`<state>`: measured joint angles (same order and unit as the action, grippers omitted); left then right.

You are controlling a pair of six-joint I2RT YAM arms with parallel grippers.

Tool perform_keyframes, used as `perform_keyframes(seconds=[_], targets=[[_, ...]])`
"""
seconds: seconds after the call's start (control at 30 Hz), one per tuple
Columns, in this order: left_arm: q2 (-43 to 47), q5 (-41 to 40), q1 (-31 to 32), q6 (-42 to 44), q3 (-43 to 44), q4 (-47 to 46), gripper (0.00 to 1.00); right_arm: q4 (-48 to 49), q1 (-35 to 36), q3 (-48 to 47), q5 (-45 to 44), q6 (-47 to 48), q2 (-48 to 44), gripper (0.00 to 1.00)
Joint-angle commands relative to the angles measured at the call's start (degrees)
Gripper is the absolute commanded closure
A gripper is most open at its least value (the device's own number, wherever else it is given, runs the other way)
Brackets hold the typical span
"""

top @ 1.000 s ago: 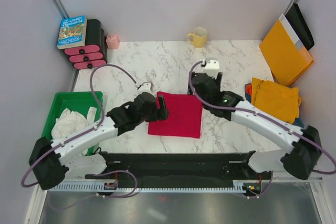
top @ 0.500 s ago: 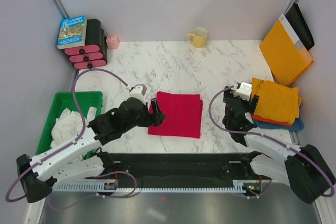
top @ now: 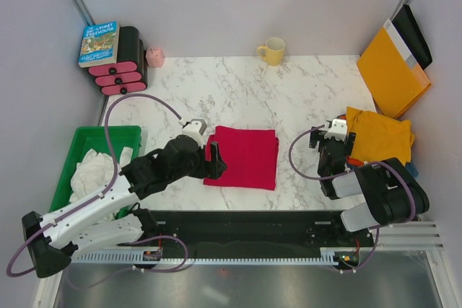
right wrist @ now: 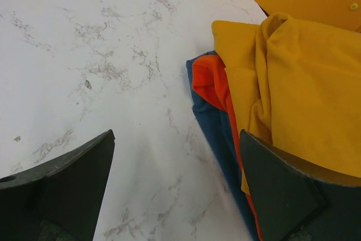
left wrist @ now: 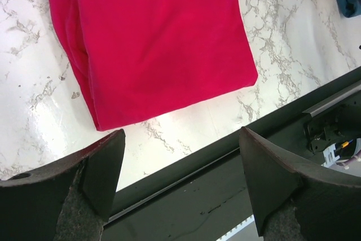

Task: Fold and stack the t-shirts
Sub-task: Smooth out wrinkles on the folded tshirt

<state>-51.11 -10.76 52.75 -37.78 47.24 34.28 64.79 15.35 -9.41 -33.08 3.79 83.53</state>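
Observation:
A crimson red t-shirt (top: 242, 156) (left wrist: 152, 43) lies folded flat mid-table. My left gripper (top: 215, 158) (left wrist: 180, 156) hovers at its near left edge, open, with nothing between the fingers. At the right sits a pile of t-shirts: mustard-yellow (top: 379, 135) (right wrist: 304, 83) on top, orange-red (right wrist: 210, 83) and blue (right wrist: 211, 128) beneath. My right gripper (top: 330, 148) (right wrist: 176, 156) is just left of that pile, open and empty, one finger (right wrist: 282, 190) near the yellow cloth. White t-shirts (top: 94, 167) lie crumpled in the green bin.
The green bin (top: 79, 142) stands at the left edge. A yellow mug (top: 273, 51), a small pink object (top: 154, 57), a book (top: 99, 42) on a black-and-pink rack (top: 123, 70) line the back. An orange-yellow envelope (top: 393, 70) leans at the right. A black rail (top: 238, 225) runs along the near edge.
My right arm left the red shirt's far right corner, swung right and drew back beside the pile, its jaws widening. My left arm shifted a little along the shirt's left edge.

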Motion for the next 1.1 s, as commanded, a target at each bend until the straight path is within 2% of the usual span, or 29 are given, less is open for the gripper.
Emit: perform_keyframes(seconds=[0.0, 0.03, 0.13, 0.43, 0.6, 0.8, 0.87, 1.07], targets=[[-0.3, -0.04, 0.33, 2.97, 1.71, 0.08, 0.12, 18.04, -4.27, 2.55, 6.96, -3.7, 4.87, 0.02], [-0.39, -0.05, 0.33, 2.98, 1.62, 0.08, 0.12, 20.61, -4.19, 2.64, 8.02, -3.36, 6.81, 0.02], [-0.74, 0.13, 0.42, 3.32, 1.62, 0.08, 0.12, 9.41, -4.28, -1.48, 9.08, -3.7, 4.71, 0.02], [-4.08, -2.59, 0.42, 3.59, -0.48, -2.2, 0.12, 9.65, -4.9, -1.67, 9.53, -3.7, 4.63, 0.02], [-10.82, -5.57, 1.65, 1.05, -1.19, -5.28, 0.12, 9.56, -4.98, -1.66, 9.7, -3.7, 4.54, 0.02], [-21.64, -16.64, 9.2, -3.52, 5.74, -4.49, 0.12, 9.56, -4.98, -1.66, 9.61, -3.7, 4.54, 0.02], [-27.53, -19.63, 11.74, -6.67, 11.27, -1.51, 0.13, 9.56, -5.07, -1.75, 9.7, -3.7, 4.54, 0.02], [-37.91, -22.54, 12.46, -15.56, 24.11, 3.68, 0.13, 9.56, -5.07, -1.67, 9.7, -3.7, 4.54, 0.02]])
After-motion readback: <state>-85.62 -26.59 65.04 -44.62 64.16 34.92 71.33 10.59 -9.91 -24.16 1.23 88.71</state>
